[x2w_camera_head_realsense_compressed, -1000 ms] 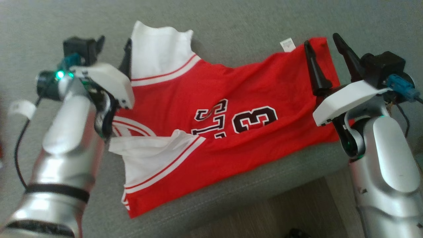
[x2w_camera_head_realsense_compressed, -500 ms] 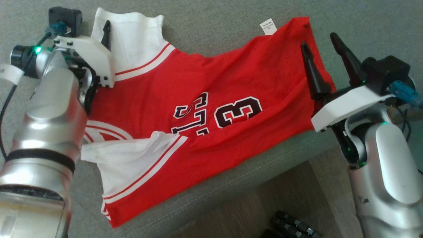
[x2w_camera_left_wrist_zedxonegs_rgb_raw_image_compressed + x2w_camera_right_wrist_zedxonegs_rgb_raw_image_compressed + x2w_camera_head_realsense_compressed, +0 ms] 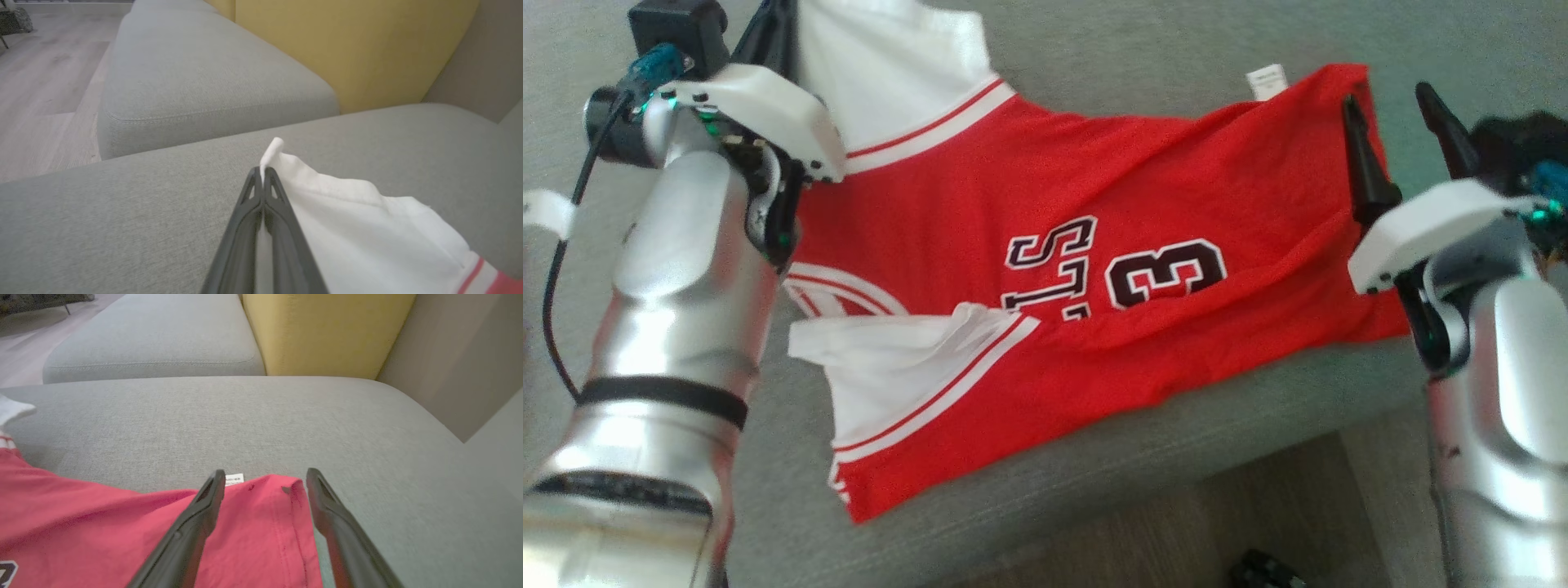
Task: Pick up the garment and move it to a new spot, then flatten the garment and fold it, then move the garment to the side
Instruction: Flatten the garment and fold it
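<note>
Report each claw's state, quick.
Left claw: shut on the jersey's white edge.
Right claw: open, fingers either side of the jersey's red corner, holding nothing.

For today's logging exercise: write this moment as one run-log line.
left gripper: shut on jersey | right gripper: open, astride jersey corner | jersey: on sofa

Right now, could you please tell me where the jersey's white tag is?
In the head view, the tag sticks out from the far edge of the jersey onto the sofa, on the right, just left of the open right pincer.
</note>
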Motion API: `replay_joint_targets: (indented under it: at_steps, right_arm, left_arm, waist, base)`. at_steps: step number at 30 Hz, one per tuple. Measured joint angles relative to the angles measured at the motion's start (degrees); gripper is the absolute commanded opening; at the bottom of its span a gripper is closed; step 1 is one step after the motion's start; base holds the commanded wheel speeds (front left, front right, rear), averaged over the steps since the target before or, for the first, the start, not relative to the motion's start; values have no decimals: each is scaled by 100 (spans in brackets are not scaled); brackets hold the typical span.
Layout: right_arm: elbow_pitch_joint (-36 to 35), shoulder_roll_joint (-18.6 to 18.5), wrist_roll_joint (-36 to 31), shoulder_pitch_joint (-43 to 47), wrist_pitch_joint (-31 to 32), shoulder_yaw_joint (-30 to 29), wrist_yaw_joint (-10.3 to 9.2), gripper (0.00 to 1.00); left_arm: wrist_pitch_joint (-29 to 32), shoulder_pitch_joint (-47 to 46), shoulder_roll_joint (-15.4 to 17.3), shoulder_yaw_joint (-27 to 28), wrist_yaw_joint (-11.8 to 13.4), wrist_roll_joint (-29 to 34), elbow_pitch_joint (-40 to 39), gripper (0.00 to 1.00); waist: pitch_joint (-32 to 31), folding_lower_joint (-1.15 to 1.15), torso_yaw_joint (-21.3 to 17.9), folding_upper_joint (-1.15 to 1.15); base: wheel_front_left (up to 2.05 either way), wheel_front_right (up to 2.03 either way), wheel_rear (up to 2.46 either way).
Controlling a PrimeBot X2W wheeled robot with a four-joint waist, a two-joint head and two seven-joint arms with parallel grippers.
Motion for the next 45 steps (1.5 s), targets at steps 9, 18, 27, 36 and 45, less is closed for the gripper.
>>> replay_joint_targets:
  at_steps: [9, 18, 27, 36, 45]
  right_arm:
    - [1485, -947, -322, -854, 271, 316, 0, 100]
    - [2675, -1332, -231, -1657, 466, 396, 0, 100]
    - [3400, -1349, -231, -2017, 460, 566, 0, 100]
    - [3982, -1377, -98, -2446, 336, 751, 0, 0]
    - [4408, -1472, -57, -2522, 54, 798, 1, 0]
  left_arm:
    - [-3, 1306, -36, 116, -58, -36, -1662, 0]
    - [-18, 1536, -129, 108, -59, 4, -2094, 0]
    - [-19, 1535, -152, 100, -57, 14, -2195, 0]
    - [-19, 1506, -152, 63, -55, 64, -2212, 0]
    - [-19, 1499, -145, 86, 20, 64, -2197, 0]
  waist:
    - [-41, 0, 720, 0]
    - [37, 0, 1013, 0]
    - [157, 0, 1015, 0]
    - [266, 0, 1047, 0]
    - [142, 0, 1038, 0]
  base:
    - [0, 0, 0]
    - [0, 0, 0]
    - [0, 0, 0]
    - [0, 0, 0]
    - [0, 0, 0]
